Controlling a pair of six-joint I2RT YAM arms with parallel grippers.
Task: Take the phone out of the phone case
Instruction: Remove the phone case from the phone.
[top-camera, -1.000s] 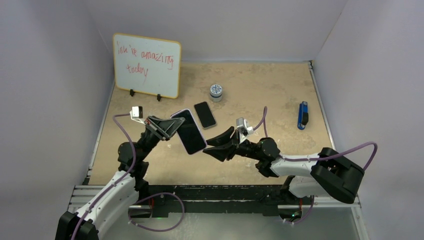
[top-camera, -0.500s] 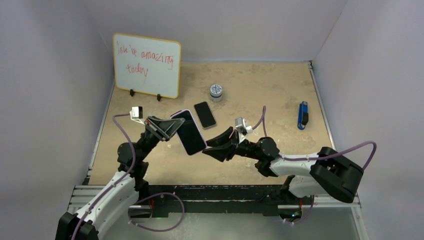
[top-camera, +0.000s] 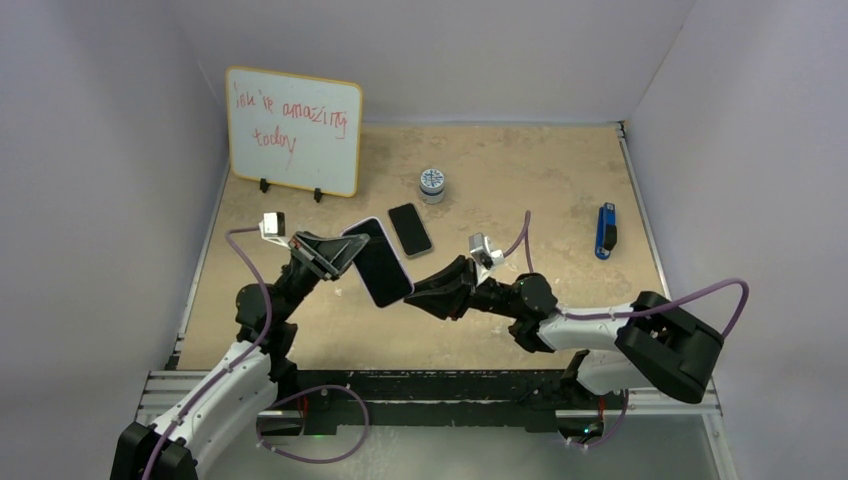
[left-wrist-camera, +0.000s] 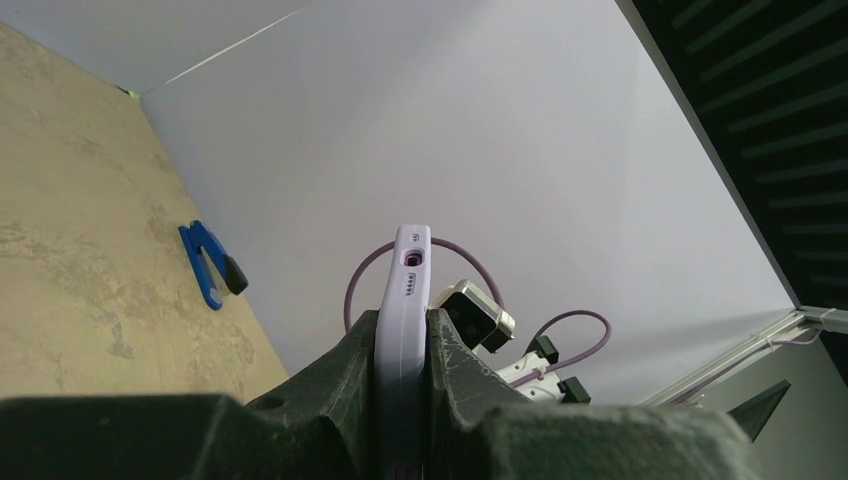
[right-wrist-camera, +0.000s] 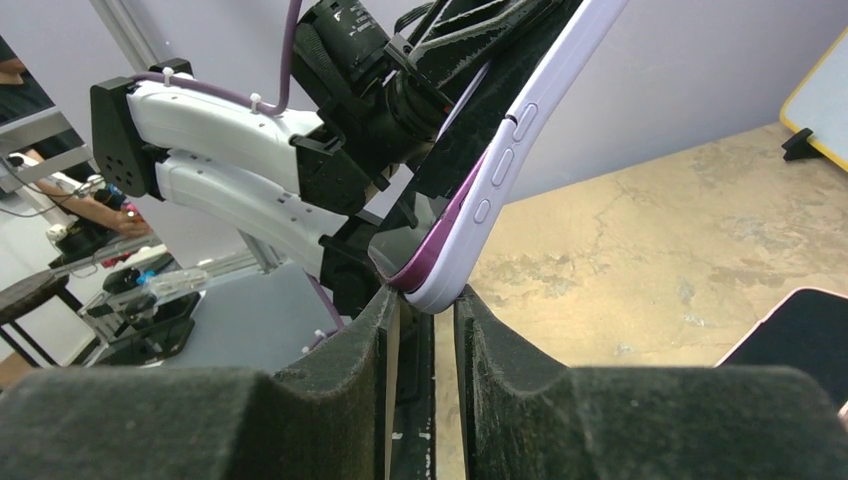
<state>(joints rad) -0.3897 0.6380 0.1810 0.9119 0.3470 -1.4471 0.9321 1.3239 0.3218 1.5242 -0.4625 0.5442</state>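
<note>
**Two robot arms hold a cased phone in the air between them**

The left gripper (top-camera: 340, 252) has its jaws clamped on the flat faces of the lilac phone case (top-camera: 378, 262). The phone sits inside it, tilted, well above the surface (top-camera: 520, 170). The right gripper (right-wrist-camera: 428, 300) has narrow jaws around the case's lower corner. To go well, they should likely catch only the soft case lip and peel it away while the left side holds firm. The corner hides whether the right jaws truly pinch, and the back of the case is unseen.
</note>
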